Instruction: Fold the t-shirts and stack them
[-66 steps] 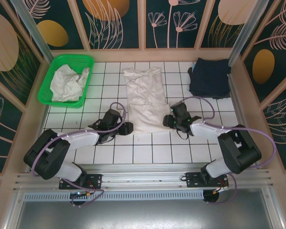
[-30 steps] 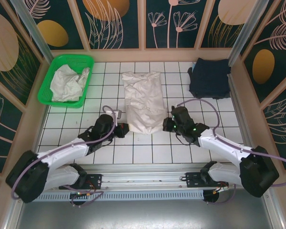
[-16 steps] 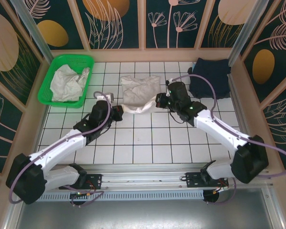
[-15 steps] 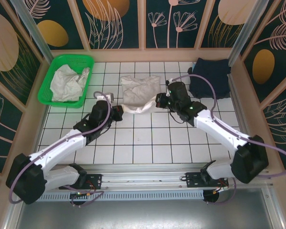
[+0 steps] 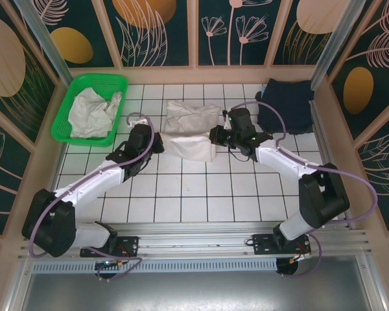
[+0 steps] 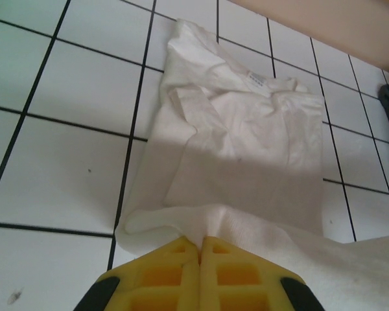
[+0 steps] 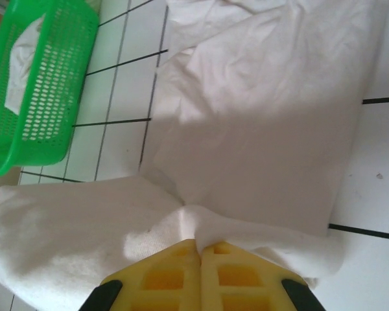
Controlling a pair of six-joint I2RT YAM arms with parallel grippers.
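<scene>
— Arms first: where do they stand?
— Both are bolted at the near edge of the worktop [image 5: 207,194], which has white tiles with dark lines. They reach toward the far side, one from the left and one from the right.

— And the claws?
— The left claw [image 5: 157,144] is at the left side of the off-white t-shirt [image 5: 189,129] and the right claw [image 5: 215,136] is at its right side. Each one is closed on the fabric. In the left wrist view the yellow fingers [image 6: 155,272] press together and a fold of the cloth is pinched between them. In the right wrist view the fingers [image 7: 246,272] hold a bunched edge in the same way.

— How does this shirt lie?
— It lies in the middle of the worktop, more to the far side, between the two claws. The edge which the claws hold is lifted well above the worktop. The far part lies spread on the tiles, wrinkled, with the collar label [image 6: 256,81] at the far end.

— What is farther behind?
— At the far left stands a green basket [image 5: 61,123] with crumpled t-shirts [image 5: 94,111] inside, also off-white. At the far right corner a navy t-shirt [image 5: 285,107] lies folded, well apart from the basket.
</scene>
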